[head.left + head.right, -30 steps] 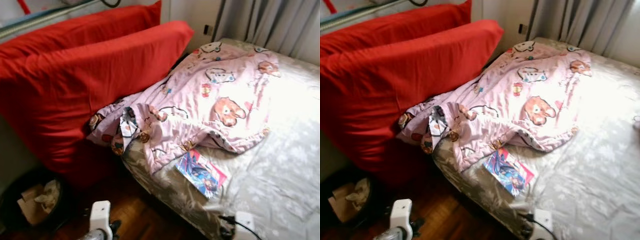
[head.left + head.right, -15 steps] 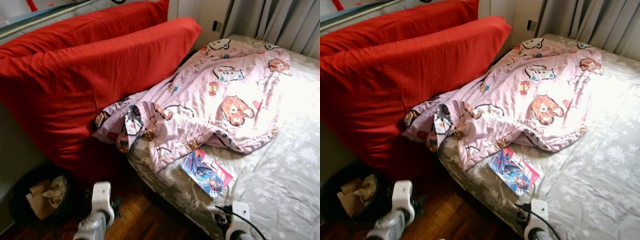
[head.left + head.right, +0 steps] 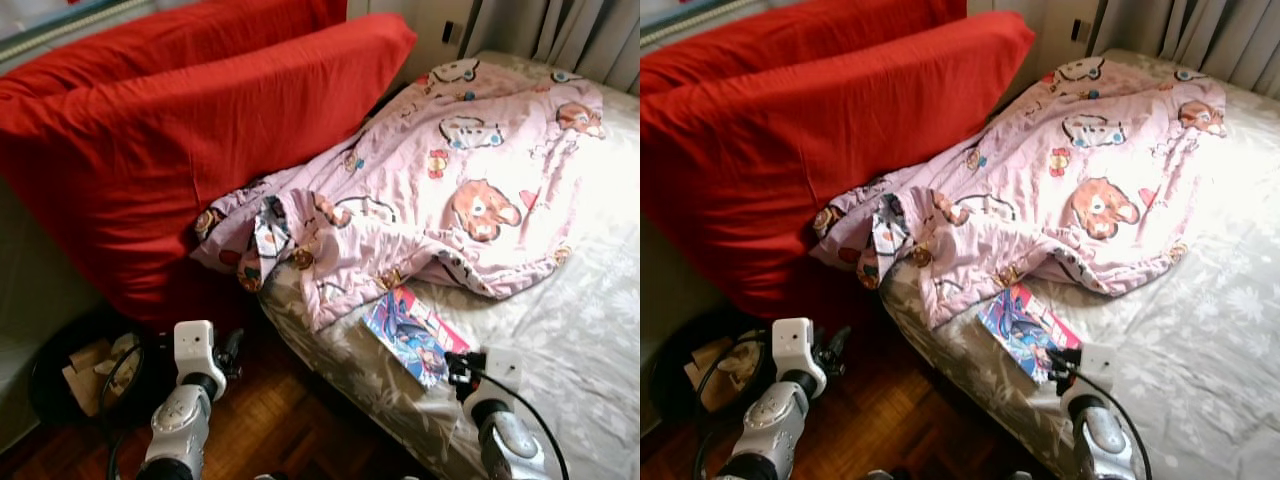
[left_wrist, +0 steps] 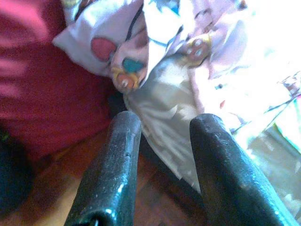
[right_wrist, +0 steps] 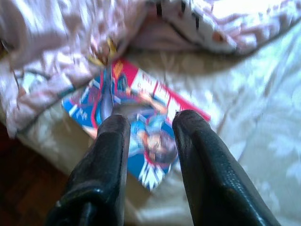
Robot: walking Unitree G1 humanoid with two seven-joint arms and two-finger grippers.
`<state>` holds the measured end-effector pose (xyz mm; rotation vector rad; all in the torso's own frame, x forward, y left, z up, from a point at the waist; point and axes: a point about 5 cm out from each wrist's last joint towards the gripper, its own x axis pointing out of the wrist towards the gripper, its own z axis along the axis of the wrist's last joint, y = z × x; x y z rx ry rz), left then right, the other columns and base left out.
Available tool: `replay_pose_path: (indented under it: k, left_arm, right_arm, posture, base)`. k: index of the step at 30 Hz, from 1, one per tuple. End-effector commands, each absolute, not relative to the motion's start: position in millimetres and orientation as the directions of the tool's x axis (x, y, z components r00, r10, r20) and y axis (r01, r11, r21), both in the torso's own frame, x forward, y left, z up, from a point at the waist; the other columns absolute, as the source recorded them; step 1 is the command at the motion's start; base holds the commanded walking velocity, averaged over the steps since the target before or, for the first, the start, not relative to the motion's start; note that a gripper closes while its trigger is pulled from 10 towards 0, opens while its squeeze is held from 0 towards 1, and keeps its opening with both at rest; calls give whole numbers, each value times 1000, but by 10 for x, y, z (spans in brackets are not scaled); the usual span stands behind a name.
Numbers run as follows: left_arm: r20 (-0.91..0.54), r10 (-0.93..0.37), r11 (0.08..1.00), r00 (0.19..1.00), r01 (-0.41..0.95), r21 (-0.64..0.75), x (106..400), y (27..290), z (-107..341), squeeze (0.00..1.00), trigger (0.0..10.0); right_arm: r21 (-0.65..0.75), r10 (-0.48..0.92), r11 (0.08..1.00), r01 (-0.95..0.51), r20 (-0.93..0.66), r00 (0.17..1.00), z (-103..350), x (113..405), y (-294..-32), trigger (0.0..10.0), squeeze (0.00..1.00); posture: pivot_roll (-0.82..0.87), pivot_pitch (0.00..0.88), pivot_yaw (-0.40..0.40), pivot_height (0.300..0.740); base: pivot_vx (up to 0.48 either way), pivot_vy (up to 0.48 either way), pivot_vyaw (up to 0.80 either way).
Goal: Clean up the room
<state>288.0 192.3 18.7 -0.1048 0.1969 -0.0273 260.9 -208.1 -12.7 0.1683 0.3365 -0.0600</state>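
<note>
A crumpled pink cartoon-print blanket [image 3: 440,200] lies across the bed, one corner hanging off near the red pillows [image 3: 200,130]. A colourful comic book [image 3: 412,335] rests flat on the grey floral sheet [image 3: 580,330] near the bed's front edge. My right gripper [image 5: 150,123] is open and hovers just short of the comic book [image 5: 141,132], holding nothing. My left gripper [image 4: 162,127] is open too, high over the wooden floor and facing the bed corner and the blanket's hanging corner [image 4: 127,52].
A dark bin [image 3: 55,385] holding crumpled paper and cardboard stands on the floor at the left, below the pillows. Wooden floor [image 3: 270,430] runs between the bin and the bed. Curtains [image 3: 590,30] hang behind the bed's far side.
The camera has tilted down and shifted. Both arms have risen further into view and reached forward; the right gripper now sits at the comic book's near edge.
</note>
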Motion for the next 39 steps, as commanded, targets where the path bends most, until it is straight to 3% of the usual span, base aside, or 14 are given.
replay_pose_path:
  k: [1, 10, 39]
  left_arm:
    - [-190, -47, 996, 981, 31, -84, 2815, 1938, 156, 0, 10000]
    - [-124, -40, 996, 991, 31, -79, 2814, 1953, 236, 0, 10000]
    - [-83, -28, 997, 996, 22, -74, 2854, 1922, 338, 0, 10000]
  right_arm:
    - [161, -46, 982, 100, -310, 950, -128, 2565, -2114, 10000, 0]
    - [149, -16, 988, 44, -185, 983, 57, 2675, -1967, 10000, 0]
    - [109, 17, 994, -2, -139, 990, 183, 2696, -1787, 10000, 0]
  posture:
    - [10, 183, 30, 740]
    - [12, 149, 22, 740]
    - [11, 189, 21, 740]
  base:
    - [0, 0, 0]
    - [0, 0, 0]
    - [0, 0, 0]
